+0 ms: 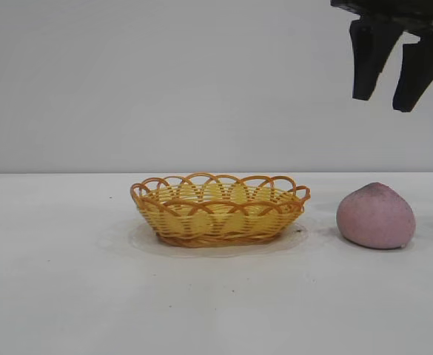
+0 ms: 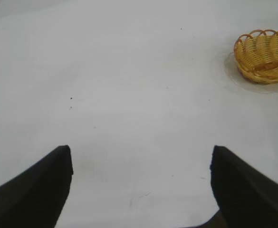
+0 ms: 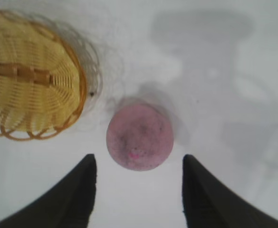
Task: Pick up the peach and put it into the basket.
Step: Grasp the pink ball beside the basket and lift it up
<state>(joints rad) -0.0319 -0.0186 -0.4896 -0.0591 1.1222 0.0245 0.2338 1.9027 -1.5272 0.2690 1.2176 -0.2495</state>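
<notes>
The pink-mauve peach (image 1: 376, 216) rests on the white table to the right of the basket (image 1: 220, 210), a shallow yellow woven oval with an orange looped rim. My right gripper (image 1: 387, 103) hangs open high above the peach, nothing between its fingers. From the right wrist, the peach (image 3: 139, 137) lies on the table just beyond the open gripper (image 3: 138, 165), with the basket (image 3: 29, 90) beside it. My left gripper (image 2: 141, 159) is open over bare table, out of the exterior view, with the basket (image 2: 264, 56) far off.
The white table (image 1: 68, 281) stretches wide on the basket's left and in front of both objects. A plain grey wall stands behind. The right arm's shadow (image 3: 210, 71) falls on the table past the peach.
</notes>
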